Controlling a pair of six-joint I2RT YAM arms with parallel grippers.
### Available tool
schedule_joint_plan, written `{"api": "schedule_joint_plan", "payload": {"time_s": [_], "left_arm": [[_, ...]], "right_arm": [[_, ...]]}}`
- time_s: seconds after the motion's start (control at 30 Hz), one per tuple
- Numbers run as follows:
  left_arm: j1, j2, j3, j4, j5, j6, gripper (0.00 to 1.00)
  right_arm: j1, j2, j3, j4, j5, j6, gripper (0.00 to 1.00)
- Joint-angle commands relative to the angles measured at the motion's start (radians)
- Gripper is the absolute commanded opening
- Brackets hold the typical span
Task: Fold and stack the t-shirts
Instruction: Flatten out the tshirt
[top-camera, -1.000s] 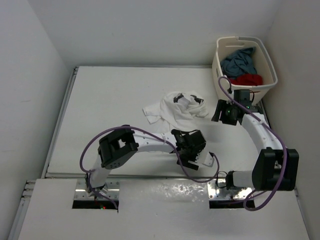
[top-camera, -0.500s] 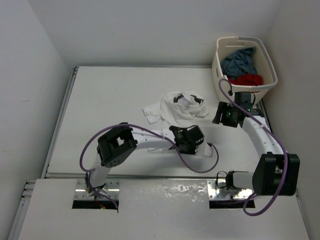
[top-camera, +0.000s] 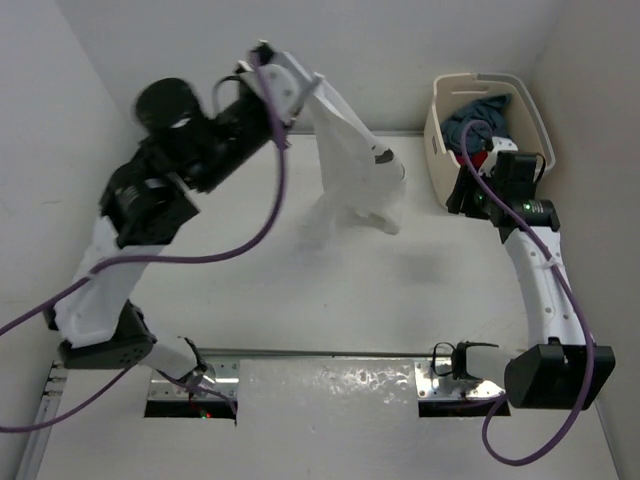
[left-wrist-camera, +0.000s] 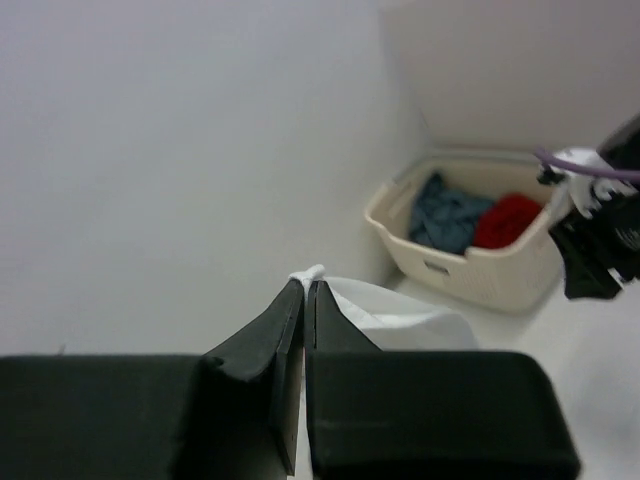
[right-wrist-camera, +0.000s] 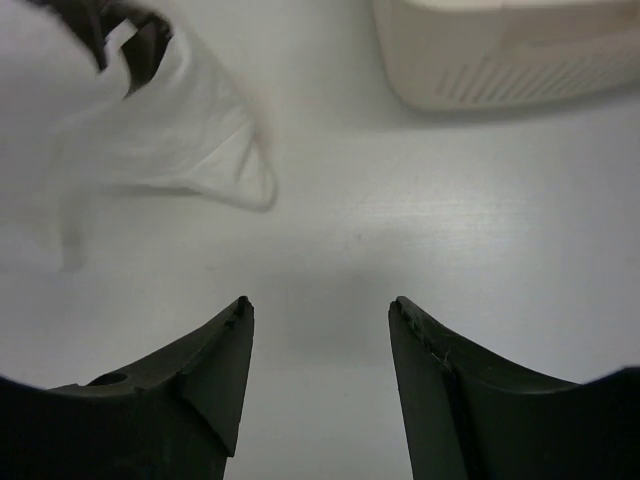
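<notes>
My left gripper (top-camera: 308, 90) is raised high over the back of the table, shut on an edge of the white t-shirt (top-camera: 352, 165). The shirt hangs down from it with its lower part near the tabletop. In the left wrist view the jaws (left-wrist-camera: 308, 285) pinch a tuft of white cloth and the shirt (left-wrist-camera: 400, 312) drapes beyond. My right gripper (top-camera: 463, 198) hovers open and empty beside the basket, right of the hanging shirt (right-wrist-camera: 150, 130), its fingertips (right-wrist-camera: 320, 305) over bare table. The slate blue-grey t-shirt (top-camera: 485, 118) and the red t-shirt (top-camera: 482, 151) lie in the basket.
The cream laundry basket (top-camera: 436, 130) stands at the back right corner against the walls, seen too as the basket (left-wrist-camera: 470, 268) and basket (right-wrist-camera: 510, 55) in the wrist views. The white table (top-camera: 230, 260) has walls close on the left, back and right.
My left gripper shut on the white shirt and the arm swung up and back from the table's front, lifting the shirt off the surface. My right gripper moved back toward the basket.
</notes>
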Motion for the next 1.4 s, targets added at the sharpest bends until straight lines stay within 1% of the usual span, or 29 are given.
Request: {"api": "schedule_joint_plan", "payload": {"time_s": [0.0, 0.07, 0.1, 0.13, 0.2, 0.27, 0.33, 0.37, 0.4, 0.5, 0.6, 0.67, 0.7, 0.73, 0.77, 0.8, 0.93, 1.0, 1.03, 1.07, 1.1, 1.13, 1.17, 1.2, 1.23, 1.27, 1.3, 1.33, 1.37], "left_arm": [[-0.006, -0.032, 0.001, 0.084, -0.181, 0.041, 0.0], [0.061, -0.056, -0.033, 0.121, -0.254, 0.119, 0.0], [0.102, -0.096, -0.12, 0.137, -0.255, 0.13, 0.0], [0.211, -0.119, -0.174, 0.174, -0.24, 0.132, 0.0], [0.357, -0.165, -0.313, 0.197, -0.19, 0.116, 0.0], [0.466, -0.161, -0.375, 0.15, -0.106, 0.063, 0.0], [0.532, -0.144, -0.418, 0.128, -0.046, 0.029, 0.0], [0.57, -0.132, -0.442, 0.128, 0.002, 0.021, 0.0], [0.656, -0.098, -0.487, 0.137, 0.034, 0.003, 0.0], [0.825, 0.001, -0.541, 0.183, 0.149, -0.007, 0.0], [0.928, 0.123, -0.529, 0.209, 0.206, -0.013, 0.0], [0.956, 0.199, -0.519, 0.213, 0.24, -0.003, 0.0], [0.979, 0.222, -0.516, 0.223, 0.232, -0.022, 0.11], [0.995, 0.242, -0.513, 0.22, 0.249, -0.034, 0.31], [1.011, 0.284, -0.507, 0.207, 0.261, -0.043, 0.93], [1.044, 0.302, -0.486, 0.17, 0.265, -0.083, 1.0], [1.14, 0.332, -0.423, 0.04, 0.359, -0.227, 1.0], [1.134, 0.264, -0.491, -0.01, 0.364, -0.223, 0.98], [1.125, 0.191, -0.537, -0.014, 0.404, -0.218, 0.83], [1.109, 0.16, -0.641, -0.025, 0.412, -0.211, 0.7], [1.053, 0.132, -0.697, -0.065, 0.378, -0.183, 0.48], [1.019, 0.093, -0.749, -0.089, 0.369, -0.165, 0.18], [0.949, 0.074, -0.869, -0.124, 0.366, -0.105, 0.17], [0.915, 0.045, -0.947, -0.111, 0.36, -0.077, 0.19], [0.896, -0.033, -1.023, -0.084, 0.346, -0.038, 0.29], [0.832, -0.078, -1.18, 0.002, 0.317, 0.054, 0.33], [0.803, -0.124, -1.258, 0.056, 0.2, 0.103, 0.43], [0.777, -0.183, -1.364, 0.094, 0.156, 0.157, 0.46], [0.758, -0.191, -1.389, 0.117, 0.128, 0.237, 0.5]], "right_arm": [[-0.002, -0.016, 0.091, 0.002, -0.01, -0.024, 0.55], [-0.002, -0.013, 0.104, 0.034, -0.091, -0.013, 0.55], [-0.002, -0.006, 0.101, 0.075, -0.123, 0.009, 0.55], [0.001, 0.0, 0.087, 0.096, -0.177, 0.022, 0.55], [0.024, 0.035, 0.082, 0.128, -0.209, 0.039, 0.54], [0.084, 0.083, 0.096, 0.133, -0.214, 0.034, 0.54], [0.145, 0.118, 0.11, 0.145, -0.202, 0.025, 0.55], [0.176, 0.14, 0.115, 0.149, -0.171, 0.013, 0.55], [0.231, 0.19, 0.121, 0.159, -0.168, 0.005, 0.57], [0.276, 0.282, 0.16, 0.165, -0.171, 0.029, 0.58], [0.287, 0.39, 0.182, 0.198, -0.183, 0.057, 0.58], [0.303, 0.451, 0.207, 0.188, -0.167, 0.015, 0.6], [0.329, 0.467, 0.214, 0.156, -0.136, -0.01, 0.62], [0.345, 0.479, 0.214, 0.145, -0.122, -0.032, 0.68], [0.357, 0.488, 0.202, 0.139, -0.121, -0.067, 0.7], [0.38, 0.484, 0.185, 0.146, -0.122, -0.079, 0.72], [0.414, 0.419, 0.011, 0.197, -0.119, -0.13, 0.8], [0.437, 0.363, -0.083, 0.244, -0.131, -0.141, 0.74], [0.451, 0.346, -0.111, 0.261, -0.133, -0.147, 0.65], [0.466, 0.329, -0.138, 0.287, -0.134, -0.148, 0.32], [0.506, 0.3, -0.186, 0.3, -0.128, -0.148, 0.19], [0.524, 0.29, -0.207, 0.313, -0.13, -0.132, 0.14], [0.544, 0.284, -0.23, 0.347, -0.142, -0.121, 0.22], [0.555, 0.275, -0.27, 0.37, -0.151, -0.101, 0.34], [0.564, 0.272, -0.287, 0.393, -0.159, -0.063, 0.42], [0.593, 0.27, -0.304, 0.439, -0.157, -0.047, 0.49], [0.609, 0.273, -0.322, 0.458, -0.15, -0.036, 0.63], [0.624, 0.276, -0.327, 0.471, -0.141, -0.027, 0.68], [0.648, 0.283, -0.327, 0.499, -0.133, -0.026, 0.69]]}}
